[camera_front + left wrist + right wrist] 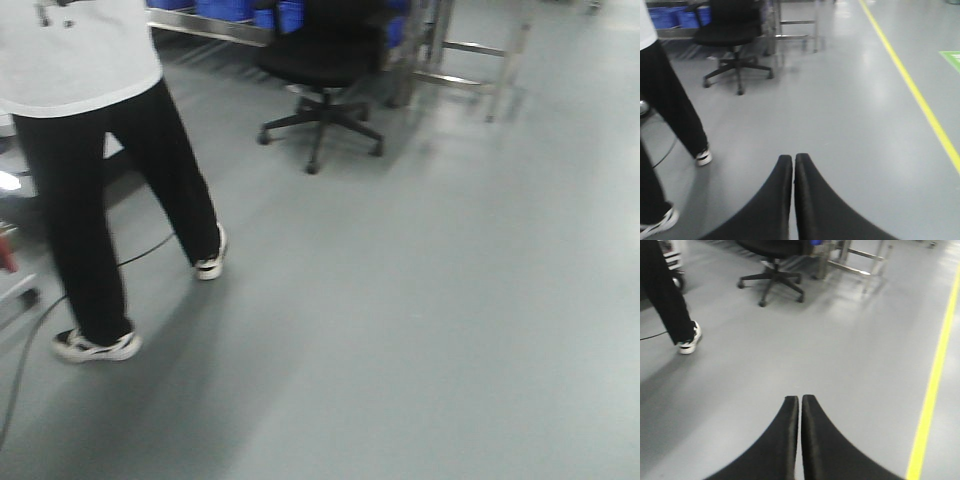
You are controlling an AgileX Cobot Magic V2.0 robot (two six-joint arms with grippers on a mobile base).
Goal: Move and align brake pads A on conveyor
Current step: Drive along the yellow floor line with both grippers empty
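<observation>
Facing floor (450, 330): no brake pads, no conveyor.
Left gripper (793, 159), right gripper (800, 400): fingers together, empty.
Risk: person (85, 160), near left, could stride into our path; collision.

A factory floor: grey coated floor (450, 300), yellow lane line (912, 85), blue bins (225, 8).

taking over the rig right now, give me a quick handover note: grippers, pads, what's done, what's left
Grippers: left gripper shut, empty; right gripper shut, empty.
Things: pads and conveyor are in no view. The cameras show floor, a chair and a person close by at the left of the front view.
Done: nothing that shows.
Left: likely everything. Reach the conveyor, then move and align the pads. Mind the person.
</observation>
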